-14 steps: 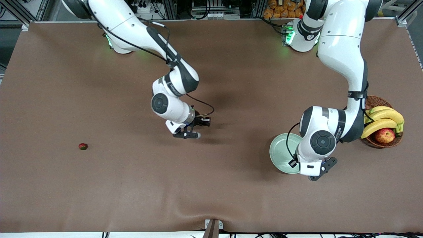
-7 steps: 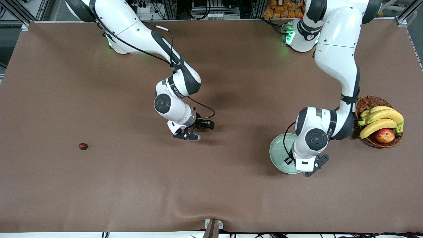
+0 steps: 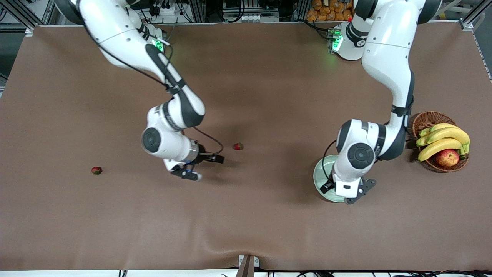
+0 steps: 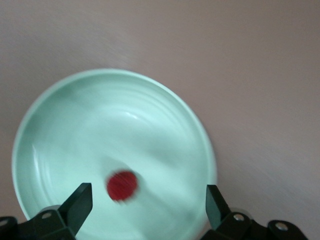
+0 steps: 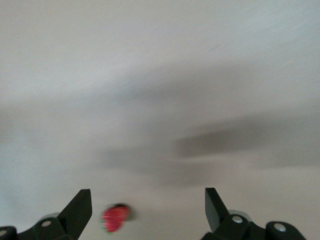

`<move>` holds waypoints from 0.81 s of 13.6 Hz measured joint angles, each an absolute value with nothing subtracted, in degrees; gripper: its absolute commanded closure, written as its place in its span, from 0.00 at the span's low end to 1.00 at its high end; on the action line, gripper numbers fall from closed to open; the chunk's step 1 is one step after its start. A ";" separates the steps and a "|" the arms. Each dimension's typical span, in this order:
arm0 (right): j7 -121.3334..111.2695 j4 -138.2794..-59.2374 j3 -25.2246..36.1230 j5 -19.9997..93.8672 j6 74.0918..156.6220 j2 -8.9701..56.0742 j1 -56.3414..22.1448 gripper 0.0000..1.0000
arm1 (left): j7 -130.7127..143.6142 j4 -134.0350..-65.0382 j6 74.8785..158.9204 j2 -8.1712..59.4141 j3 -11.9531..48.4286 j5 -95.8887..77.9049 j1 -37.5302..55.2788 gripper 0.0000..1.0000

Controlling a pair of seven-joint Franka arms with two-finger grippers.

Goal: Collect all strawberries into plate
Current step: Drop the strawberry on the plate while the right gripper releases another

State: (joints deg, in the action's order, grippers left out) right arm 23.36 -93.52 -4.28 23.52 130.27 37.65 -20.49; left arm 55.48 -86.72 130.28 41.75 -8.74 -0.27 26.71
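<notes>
1. Counter [image 3: 269, 231]: brown mat; strawberries [image 3: 238, 146] mid-counter and [image 3: 96, 170] toward the right arm's end.
2. Plate [image 4: 165, 105]: holds one strawberry [image 4: 122, 185].
3. Left end effector [image 4: 148, 202]: spread, over plate.
4. Right end effector [image 5: 147, 205]: spread, over counter.

Glossy white arm [image 3: 388, 34] shells, dark grey joint bands, thin black cables, seemingly black jaws.

I'm seeing my left gripper [image 3: 348, 192] hanging over the plate [image 3: 321, 181], and my right gripper [image 3: 198, 167] hanging between two strawberries [image 3: 238, 146] [image 3: 96, 170] lying on the table [image 3: 269, 84].
</notes>
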 measured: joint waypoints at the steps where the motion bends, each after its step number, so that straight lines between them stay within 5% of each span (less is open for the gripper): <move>1: 21.61 -93.52 -4.20 21.27 127.29 36.89 -18.16 0.00 | 56.76 -86.38 130.28 41.03 -8.65 -0.27 28.65 0.00; 6: 3.22 -93.53 -3.77 9.70 119.84 35.35 -4.76 0.00 | 62.68 -83.71 131.98 40.93 -8.42 -0.27 39.83 0.00; 11: -13.94 -93.50 -3.59 2.63 118.81 34.51 5.83 0.00 | 63.29 -81.20 143.37 46.42 -7.48 -0.27 47.51 0.00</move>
State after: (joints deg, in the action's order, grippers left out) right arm -13.94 -93.50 -3.59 2.63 118.81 34.51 5.83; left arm 63.29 -81.20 143.37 46.42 -7.48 -0.27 47.51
